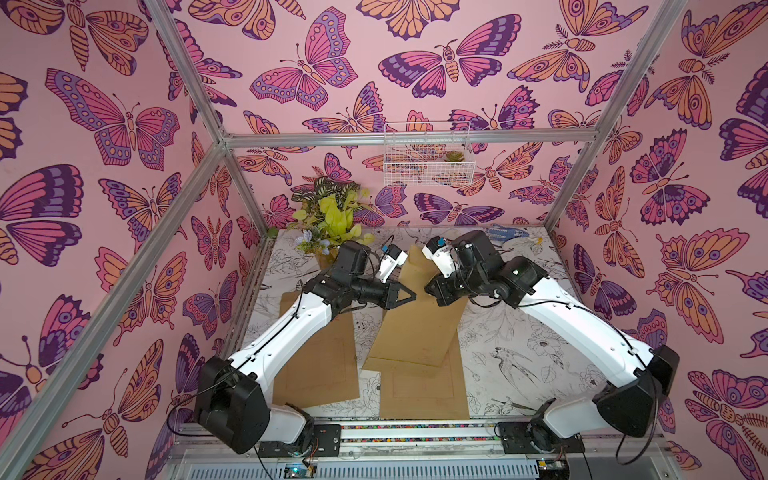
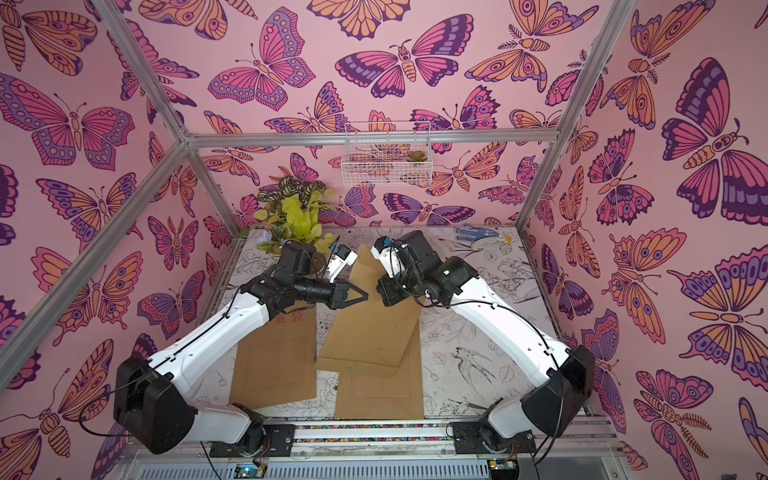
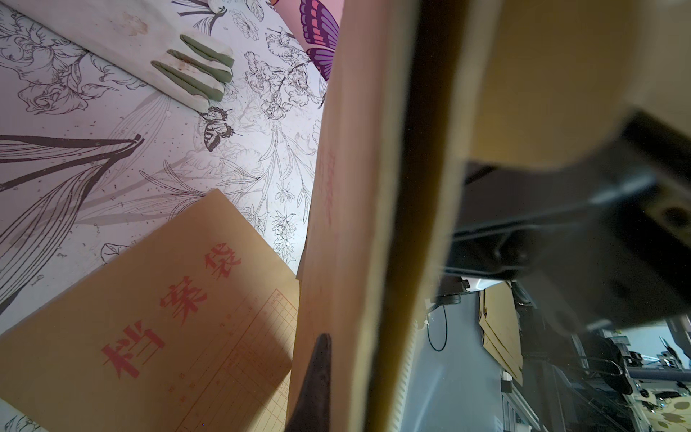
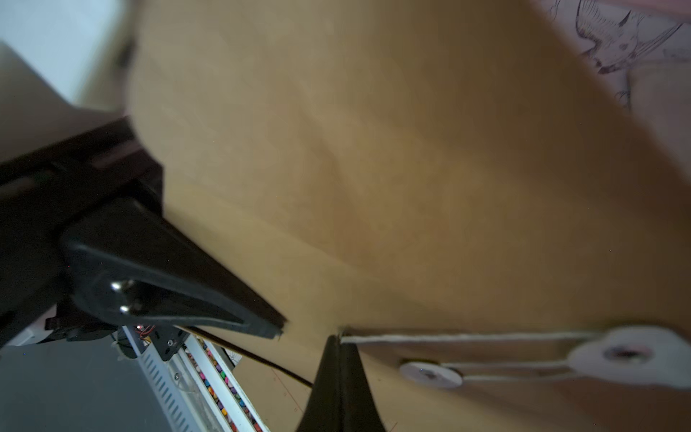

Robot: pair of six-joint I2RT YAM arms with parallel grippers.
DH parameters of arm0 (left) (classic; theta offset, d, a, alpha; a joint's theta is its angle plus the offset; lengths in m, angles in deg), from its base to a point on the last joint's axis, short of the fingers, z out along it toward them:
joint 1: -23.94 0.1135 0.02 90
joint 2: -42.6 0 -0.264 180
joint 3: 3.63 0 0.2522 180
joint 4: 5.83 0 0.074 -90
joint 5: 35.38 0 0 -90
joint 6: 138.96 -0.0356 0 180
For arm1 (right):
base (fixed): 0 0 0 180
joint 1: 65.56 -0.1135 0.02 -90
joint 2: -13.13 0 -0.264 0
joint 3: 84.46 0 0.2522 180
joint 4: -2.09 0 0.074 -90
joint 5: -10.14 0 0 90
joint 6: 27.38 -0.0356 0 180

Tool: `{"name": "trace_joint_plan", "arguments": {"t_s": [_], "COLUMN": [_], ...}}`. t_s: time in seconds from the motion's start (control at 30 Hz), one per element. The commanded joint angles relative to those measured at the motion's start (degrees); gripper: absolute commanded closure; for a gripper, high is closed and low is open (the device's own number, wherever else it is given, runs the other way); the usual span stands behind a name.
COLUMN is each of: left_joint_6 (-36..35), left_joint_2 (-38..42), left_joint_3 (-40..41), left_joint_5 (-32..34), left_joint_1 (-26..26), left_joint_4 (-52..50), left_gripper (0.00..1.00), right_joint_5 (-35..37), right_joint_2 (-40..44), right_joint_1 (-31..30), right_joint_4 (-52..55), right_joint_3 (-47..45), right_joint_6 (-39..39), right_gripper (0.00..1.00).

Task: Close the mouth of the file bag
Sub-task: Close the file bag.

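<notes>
At the middle of the table, the file bag has its mouth end lifted off the surface between your two arms. Its bottom end rests across a second bag that lies by the front edge. Your left gripper is clamped on the bag's edge near the mouth. Your right gripper has its jaws pressed together on what looks like the closure string, which runs straight from the tips to the far paper disc, with the nearer disc just beside it. That string is your main risk: it is thin and pinched only at the tips, so a sideways pull while winding could slip it free. Too hard a pull could tear a disc off the kraft paper. What looks like the flap is folded down over the mouth, and if it is not pressed flat before you wind, the mouth may end up gaping. The raised bag is limp, so it may sag, twist, or drag the bag beneath it. A third bag lies toward the left edge under your left arm, apart from the string. You cannot tell whether the file bag holds any papers. On the back wall, the wire basket holds a small succulent at one end.
</notes>
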Motion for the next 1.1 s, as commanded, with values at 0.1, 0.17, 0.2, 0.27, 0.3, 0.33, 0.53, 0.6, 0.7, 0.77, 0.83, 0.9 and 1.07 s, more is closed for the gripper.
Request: {"name": "trace_joint_plan", "arguments": {"t_s": [0.1, 0.17, 0.2, 0.27, 0.3, 0.33, 0.53, 0.6, 0.7, 0.77, 0.83, 0.9, 1.07], "left_joint_6": [0.3, 0.2, 0.2, 0.2, 0.2, 0.2, 0.3, 0.2, 0.2, 0.2, 0.2, 0.3, 0.2], "left_joint_2": [1.3, 1.3, 1.1, 1.1, 1.1, 1.2, 1.6, 1.7, 1.9, 1.9, 2.0, 2.0, 2.3], "left_joint_3": [0.5, 0.3, 0.2, 0.1, 0.2, 0.2, 0.3, 0.3, 0.3, 0.2, 0.1, 0.1, 0.3], "left_joint_5": [-0.1, -0.2, -0.3, -0.4, -0.4, -0.4, -0.4, -0.5, -0.6, -0.9, -1.1, -1.3, -1.8], "left_joint_1": [1.0, 1.1, 1.2, 1.2, 1.3, 1.2, 1.3, 1.4, 1.4, 1.4, 1.4, 1.4, 1.4], "left_joint_4": [0.5, 0.5, 0.5, 0.5, 0.5, 0.5, 0.3, 0.1, 0.0, 0.0, 0.1, 0.0, -0.4], "left_gripper": [1.00, 1.00, 1.00, 1.00, 1.00, 1.00, 1.00, 1.00, 1.00, 1.00, 1.00, 1.00, 1.00], "right_joint_5": [-7.2, -8.1, -8.7, -9.1, -9.5, -9.9, -11.2, -10.9, -10.3, -9.8, -8.5, -6.6, -2.6], "right_joint_2": [5.2, 5.7, 5.8, 5.8, 5.6, 5.5, 4.9, 5.0, 5.0, 5.0, 4.7, 4.4, 3.6], "right_joint_1": [4.0, 5.5, 6.2, 7.5, 8.2, 8.7, 13.5, 15.4, 17.5, 18.0, 18.1, 18.1, 18.2], "right_joint_4": [-7.9, -9.3, -9.8, -10.3, -10.3, -10.4, -8.7, -7.1, -5.2, -4.2, -3.0, -1.6, 1.6], "right_joint_3": [-9.8, -12.1, -12.9, -13.8, -14.0, -14.0, -13.5, -12.7, -11.3, -10.2, -8.9, -7.5, -4.1], "right_joint_6": [-6.8, -7.8, -8.0, -8.1, -8.1, -8.1, -7.1, -6.5, -5.0, -4.5, -4.1, -3.5, -2.0], "right_gripper": [1.00, 1.00, 1.00, 1.00, 1.00, 1.00, 1.00, 1.00, 1.00, 1.00, 1.00, 1.00, 1.00]}}
